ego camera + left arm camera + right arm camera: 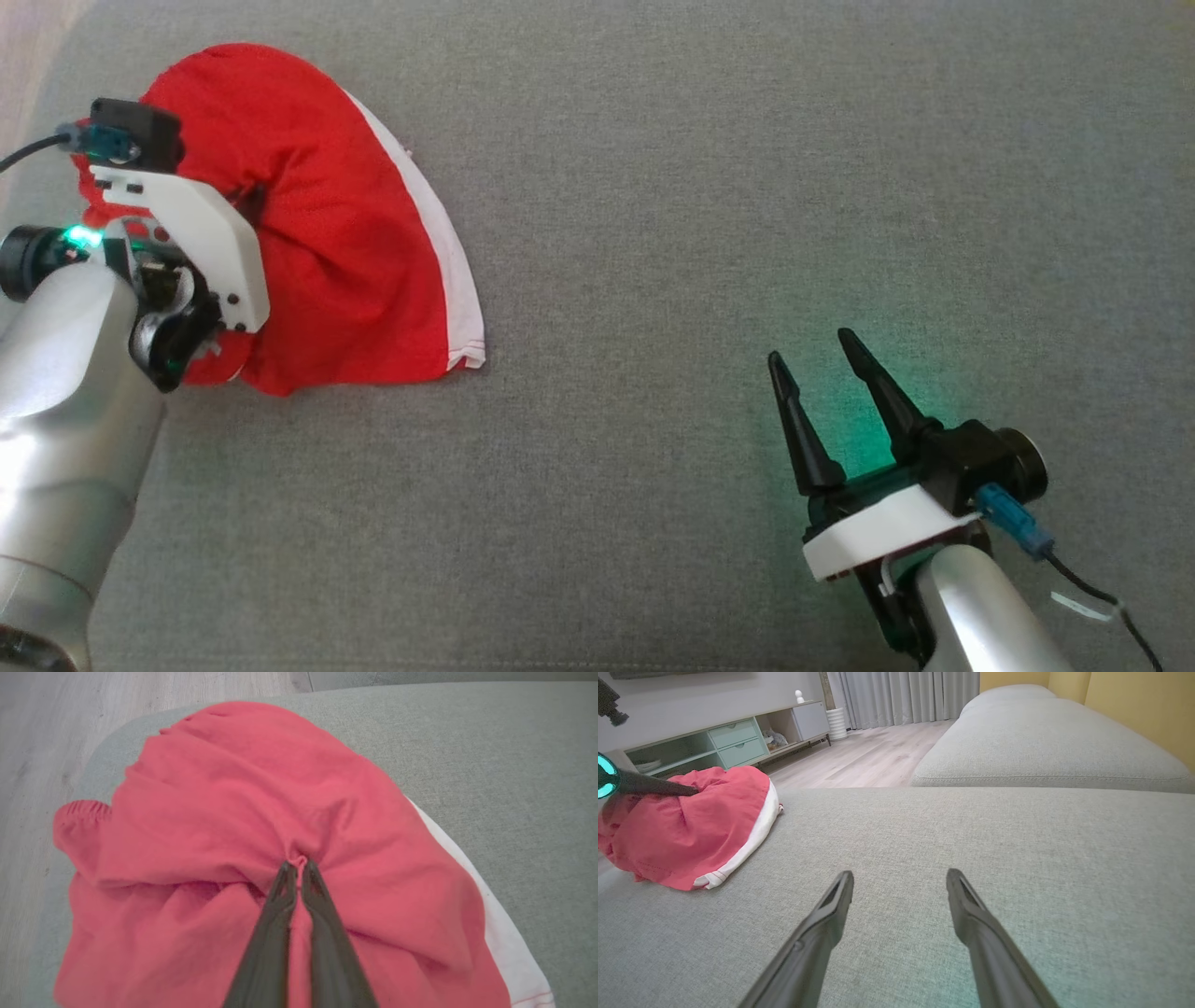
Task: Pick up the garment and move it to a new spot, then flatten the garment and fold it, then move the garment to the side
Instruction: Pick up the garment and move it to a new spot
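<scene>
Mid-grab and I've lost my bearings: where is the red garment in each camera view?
Head view: garment at upper left.
Left wrist view: garment across the centre and left, pinched by the left gripper.
Right wrist view: garment at the left edge, mid-height, on the grey cushion.
Shared landmark: its white edge band, on the garment's right side in all three.

The garment [355,233] at ten o'clock was matt red cloth. The cushion [700,233] beneath was coarse, matt grey weave.
</scene>
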You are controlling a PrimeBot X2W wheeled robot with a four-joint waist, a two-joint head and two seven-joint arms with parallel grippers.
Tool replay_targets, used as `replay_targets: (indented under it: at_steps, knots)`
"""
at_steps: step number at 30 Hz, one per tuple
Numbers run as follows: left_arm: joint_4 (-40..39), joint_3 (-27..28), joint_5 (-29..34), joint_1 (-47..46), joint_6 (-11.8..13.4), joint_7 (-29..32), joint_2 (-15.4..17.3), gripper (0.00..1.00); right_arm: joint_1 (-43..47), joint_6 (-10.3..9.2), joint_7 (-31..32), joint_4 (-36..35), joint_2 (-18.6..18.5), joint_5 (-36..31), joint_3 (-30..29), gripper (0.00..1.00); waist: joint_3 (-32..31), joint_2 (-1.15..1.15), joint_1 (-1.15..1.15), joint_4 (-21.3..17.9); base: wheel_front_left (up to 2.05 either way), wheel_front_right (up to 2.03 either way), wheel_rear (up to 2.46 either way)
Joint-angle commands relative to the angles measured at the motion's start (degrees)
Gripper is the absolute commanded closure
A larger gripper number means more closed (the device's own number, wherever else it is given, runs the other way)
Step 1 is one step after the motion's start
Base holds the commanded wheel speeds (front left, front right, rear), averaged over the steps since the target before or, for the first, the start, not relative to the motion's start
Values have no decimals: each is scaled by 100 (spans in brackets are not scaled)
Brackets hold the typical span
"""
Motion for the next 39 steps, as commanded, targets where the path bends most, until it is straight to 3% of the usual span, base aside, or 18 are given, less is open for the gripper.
replay_targets:
  at_steps: [1, 10, 16, 29, 39]
  knots:
    - [-118, 187, -23, -328, 11, -119, 346, 100, -136, 43, -78, -183, -11, 17, 127, 0, -20, 0, 0, 9, 0, 0, 0]
    - [-100, 354, 156, -762, 37, -1749, 318, 100, 43, 43, -78, -115, -11, 59, 117, 0, -564, 0, 0, 34, 0, 0, 0]
    - [-470, 368, 161, -918, 28, -2354, 182, 100, 277, 43, -78, -60, -11, 134, -41, 0, -1097, 0, 0, 58, 0, 0, 0]
    - [-1969, -36, 109, -497, 44, -2169, 8, 100, 285, 43, -78, -188, -11, 347, -181, 0, -1316, 0, 0, -449, 0, 0, 0]
    - [-2696, -549, 190, -235, 82, -1830, -272, 100, 80, 43, -78, -371, -11, 756, -48, 0, -855, 0, 0, -1513, 0, 0, 0]
